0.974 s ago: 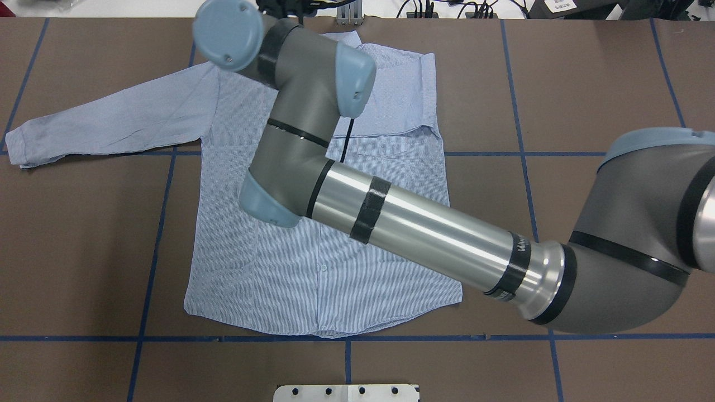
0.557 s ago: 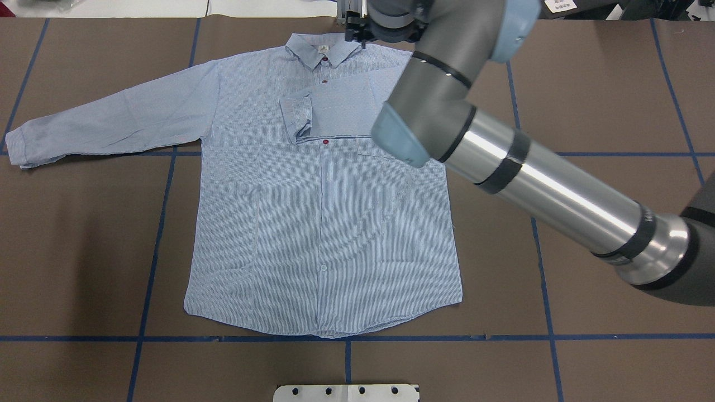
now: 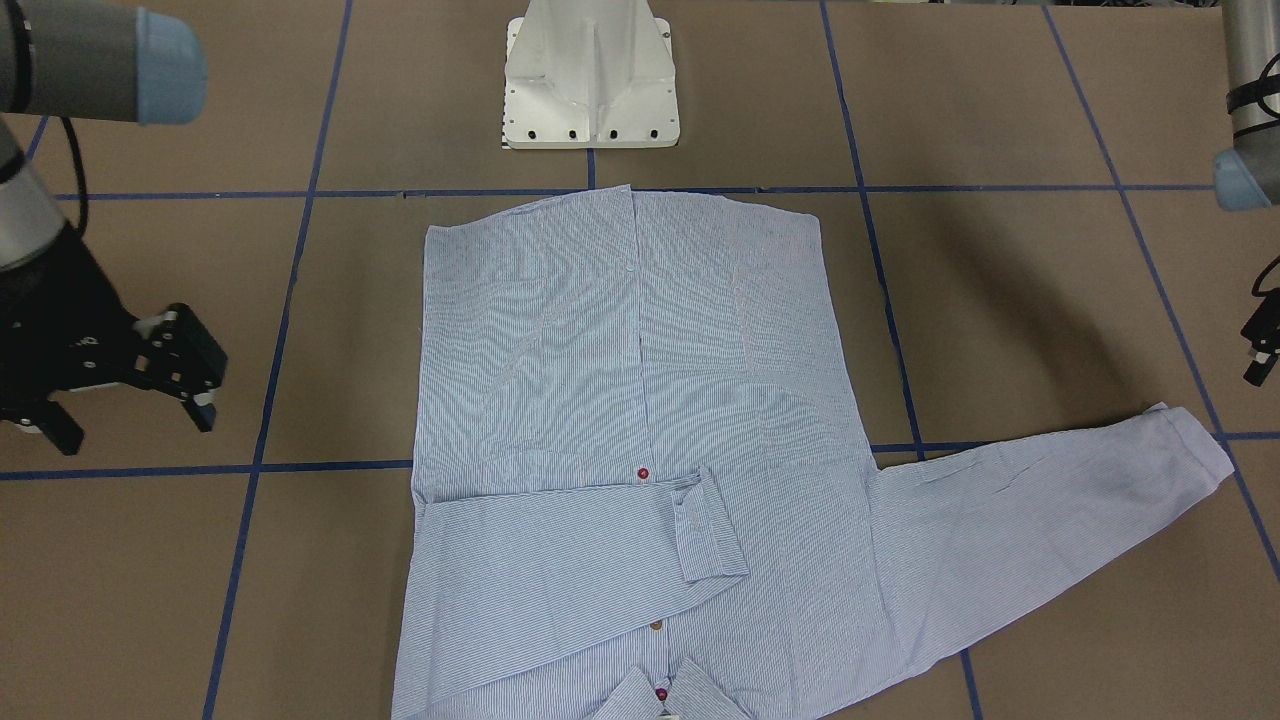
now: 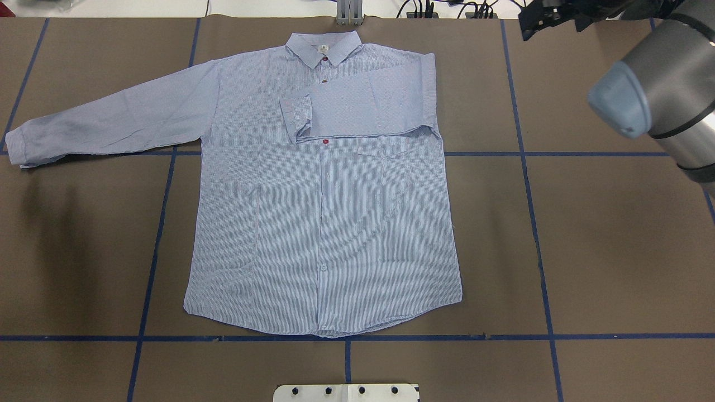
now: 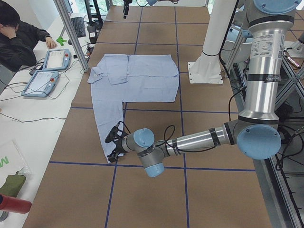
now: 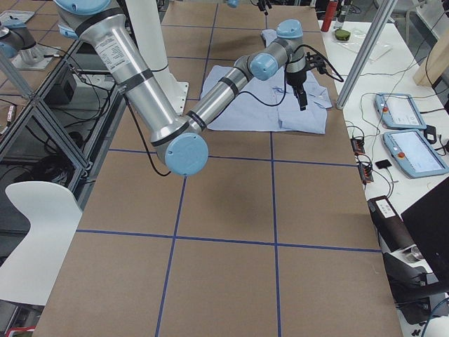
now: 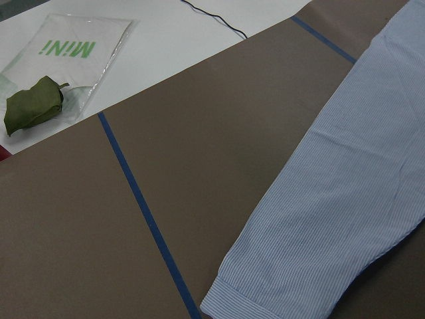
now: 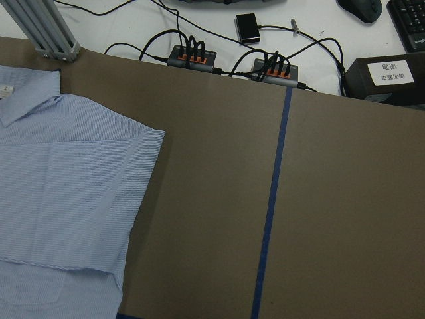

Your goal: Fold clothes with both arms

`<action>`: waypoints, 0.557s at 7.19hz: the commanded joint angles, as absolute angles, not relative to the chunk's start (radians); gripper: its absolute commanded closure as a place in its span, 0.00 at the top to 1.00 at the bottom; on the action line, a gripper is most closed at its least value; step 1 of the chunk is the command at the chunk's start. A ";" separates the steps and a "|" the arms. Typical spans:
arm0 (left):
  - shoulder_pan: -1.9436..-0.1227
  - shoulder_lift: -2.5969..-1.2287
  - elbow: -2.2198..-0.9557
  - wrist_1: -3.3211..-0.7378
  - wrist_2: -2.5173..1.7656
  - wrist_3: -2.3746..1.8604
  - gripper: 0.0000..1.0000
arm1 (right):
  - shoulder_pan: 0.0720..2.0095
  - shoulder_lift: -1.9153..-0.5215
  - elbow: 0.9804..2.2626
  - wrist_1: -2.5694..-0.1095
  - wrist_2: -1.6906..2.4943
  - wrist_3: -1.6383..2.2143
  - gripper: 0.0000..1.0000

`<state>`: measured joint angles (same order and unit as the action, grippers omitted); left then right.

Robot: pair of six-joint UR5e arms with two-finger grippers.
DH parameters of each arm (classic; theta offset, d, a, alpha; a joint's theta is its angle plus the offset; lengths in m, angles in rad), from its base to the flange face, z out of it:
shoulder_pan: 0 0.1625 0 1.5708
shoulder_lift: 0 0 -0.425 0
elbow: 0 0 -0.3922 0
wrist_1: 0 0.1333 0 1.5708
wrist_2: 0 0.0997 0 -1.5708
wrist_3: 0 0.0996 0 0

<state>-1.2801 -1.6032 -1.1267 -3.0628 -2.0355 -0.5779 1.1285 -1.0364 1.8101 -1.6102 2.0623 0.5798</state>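
Note:
The light blue striped shirt (image 4: 324,223) lies flat, front up, collar (image 4: 323,47) at the far edge. Its left sleeve (image 4: 357,109) is folded across the chest. Its right sleeve (image 4: 111,123) stretches out flat to the side. The left wrist view shows that sleeve's cuff (image 7: 239,302). My right gripper (image 3: 135,425) is open and empty, off the shirt's left side above bare table. My left gripper (image 5: 113,145) hovers by the right cuff. Only its edge (image 3: 1260,345) shows in the front view, and I cannot tell whether it is open.
The white pedestal base (image 3: 590,80) stands at the near edge. An aluminium post (image 4: 349,14) and cable hubs (image 8: 192,56) sit behind the collar. A side table holds tablets (image 5: 47,71), and an operator (image 5: 19,33) sits there. Blue tape lines cross the brown table (image 4: 586,234).
My right arm has swung from over the shirt's chest to the far right, off the shirt. The folded left sleeve stays lying across the chest.

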 commanded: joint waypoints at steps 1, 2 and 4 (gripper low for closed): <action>-1.208 -1.627 -1.028 -3.210 -1.982 -0.783 1.00 | 1.164 -1.083 1.845 -1.608 2.094 0.535 1.00; -1.174 -1.631 -1.020 -3.232 -1.935 -0.835 1.00 | 1.164 -1.085 1.848 -1.608 2.091 0.535 1.00; -1.061 -1.658 -0.936 -3.302 -1.809 -0.934 1.00 | 1.163 -1.104 1.856 -1.608 2.088 0.535 1.00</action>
